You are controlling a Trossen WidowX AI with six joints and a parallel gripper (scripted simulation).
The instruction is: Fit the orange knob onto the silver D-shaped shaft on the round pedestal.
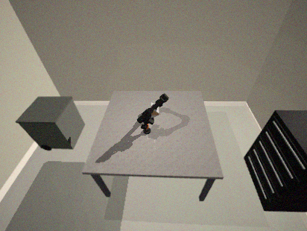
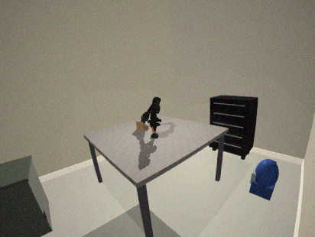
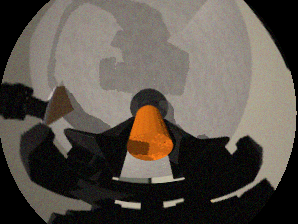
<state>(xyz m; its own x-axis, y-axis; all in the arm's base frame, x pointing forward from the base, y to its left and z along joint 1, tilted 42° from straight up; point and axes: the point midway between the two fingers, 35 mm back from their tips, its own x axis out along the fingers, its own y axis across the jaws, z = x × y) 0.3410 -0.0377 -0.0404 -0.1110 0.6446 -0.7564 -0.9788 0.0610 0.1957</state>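
Note:
The orange knob (image 1: 147, 127) (image 2: 154, 130) (image 3: 151, 131) is upright or nearly so between the fingers of my gripper (image 1: 147, 126) (image 2: 154, 128) (image 3: 148, 120), which is shut on it. The round dark pedestal (image 1: 147, 131) (image 2: 154, 136) (image 3: 148, 94) stands on the table (image 1: 179, 156) (image 2: 115, 145) right under the knob. In the wrist view the knob's far end overlaps the pedestal. The silver shaft, the knob's hole and both flat sides are hidden. I cannot tell whether the knob touches the shaft or the pedestal.
A brown-orange wedge-shaped block (image 1: 155, 113) (image 2: 141, 126) (image 3: 61, 105) stands on the table beside the arm. Off the table are a grey cabinet (image 1: 50, 108) (image 2: 19, 202), a black drawer unit (image 1: 283, 160) (image 2: 234, 126) and a blue object (image 2: 266, 173) on the floor.

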